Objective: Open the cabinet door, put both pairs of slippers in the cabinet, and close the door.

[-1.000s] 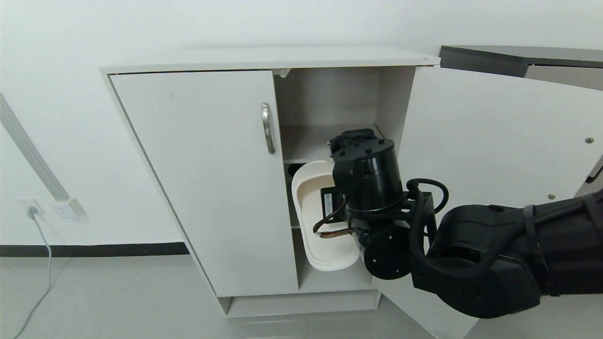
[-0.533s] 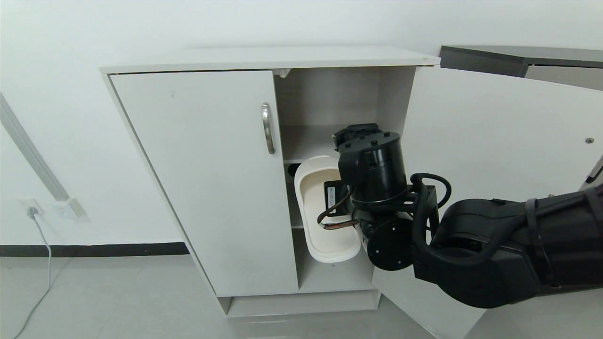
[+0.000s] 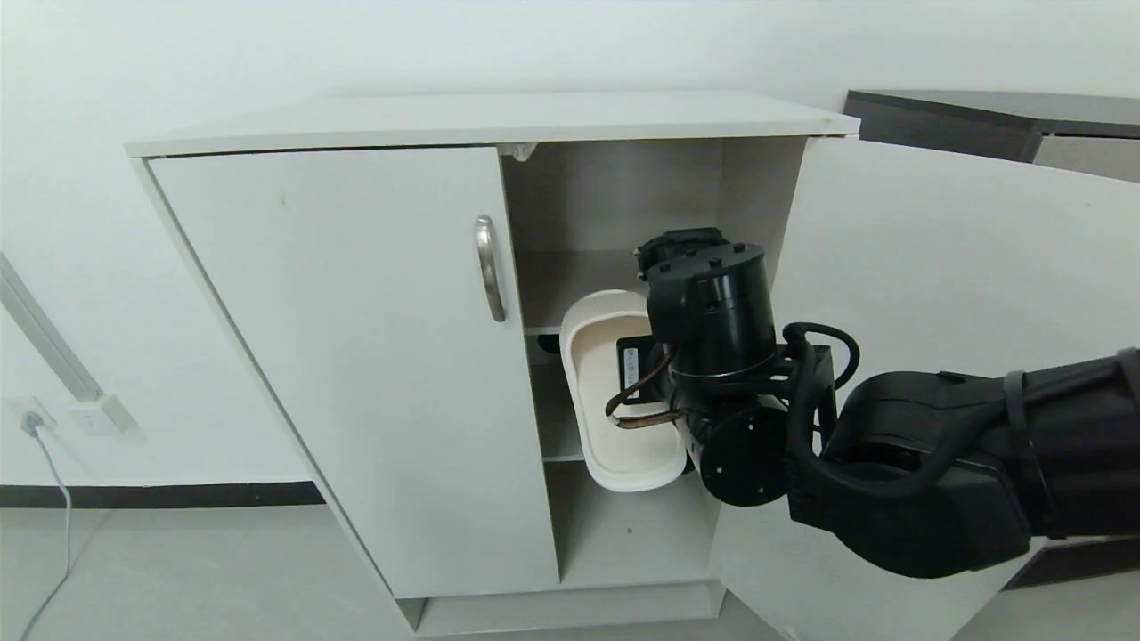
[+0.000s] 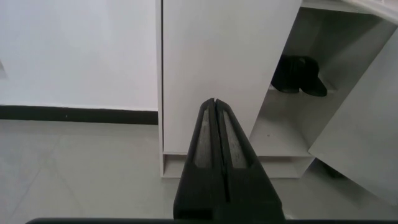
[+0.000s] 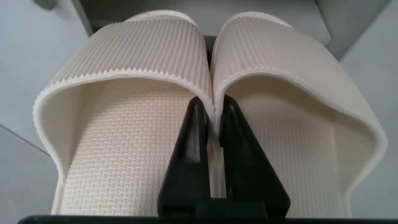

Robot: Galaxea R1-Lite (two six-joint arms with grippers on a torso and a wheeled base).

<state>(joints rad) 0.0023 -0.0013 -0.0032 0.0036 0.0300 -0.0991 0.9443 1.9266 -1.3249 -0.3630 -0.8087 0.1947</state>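
The white cabinet (image 3: 356, 356) stands with its left door shut and its right door (image 3: 935, 285) swung wide open. A pair of cream slippers (image 3: 614, 401) is held roughly flat in the opening, at the level of the middle shelf. My right gripper (image 5: 214, 109) is shut on the two inner edges of the cream slippers (image 5: 143, 124), pinching them side by side. A pair of black slippers (image 4: 298, 76) sits on a shelf inside the cabinet. My left gripper (image 4: 214, 102) is shut on nothing, low over the floor, facing the cabinet's front.
The shut left door carries a metal handle (image 3: 488, 267). The bottom shelf (image 3: 614, 534) is bare. A grey-topped unit (image 3: 997, 111) stands behind the open door. A wall socket with a cable (image 3: 31, 418) is at the far left, above open floor.
The head camera has moved closer to the cabinet, shifting the whole picture. My right gripper has lifted the cream slippers slightly and carried them further into the opening.
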